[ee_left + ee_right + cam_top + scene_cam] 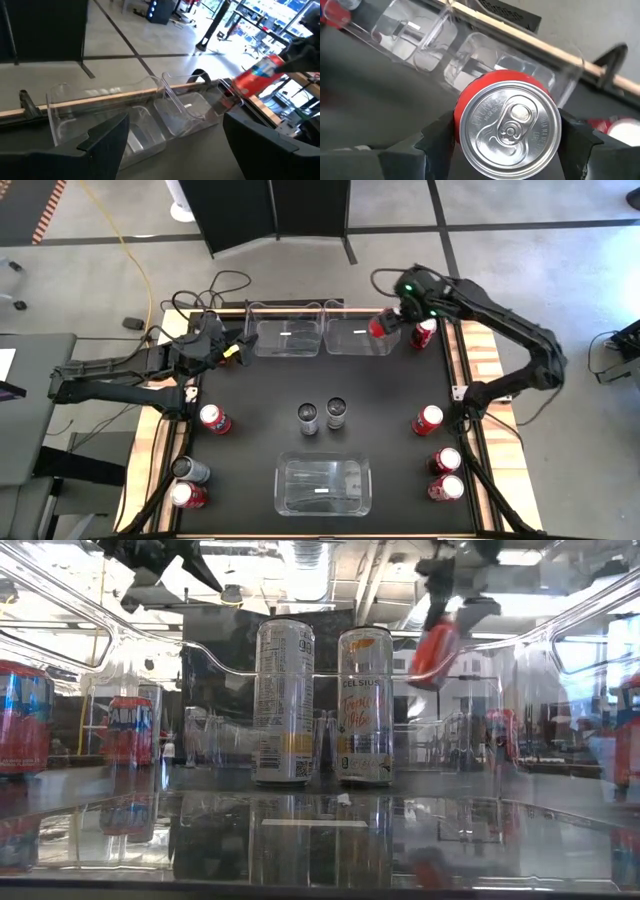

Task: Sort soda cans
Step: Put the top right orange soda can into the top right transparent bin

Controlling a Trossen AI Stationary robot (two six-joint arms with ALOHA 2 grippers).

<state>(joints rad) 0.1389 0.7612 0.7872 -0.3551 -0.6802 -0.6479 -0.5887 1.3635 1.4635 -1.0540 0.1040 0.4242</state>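
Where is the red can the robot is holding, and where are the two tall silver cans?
Held red can point(507, 125): right wrist view, on its silver top.
Left silver can point(284, 700): low view, on its side wall.
Right silver can point(365, 705): low view, on its printed side.

The red soda can is metal: a glossy painted wall under a bare silver lid of brushed sheen with a stamped pull tab. The two tall silver-grey cans have a smooth, satin printed skin. The three bins are clear, shiny plastic that catches highlights. The black tabletop is smooth and reflective, mirroring the cans. Its border looks like pale raw wood. The gripper fingers are matt dark plastic.
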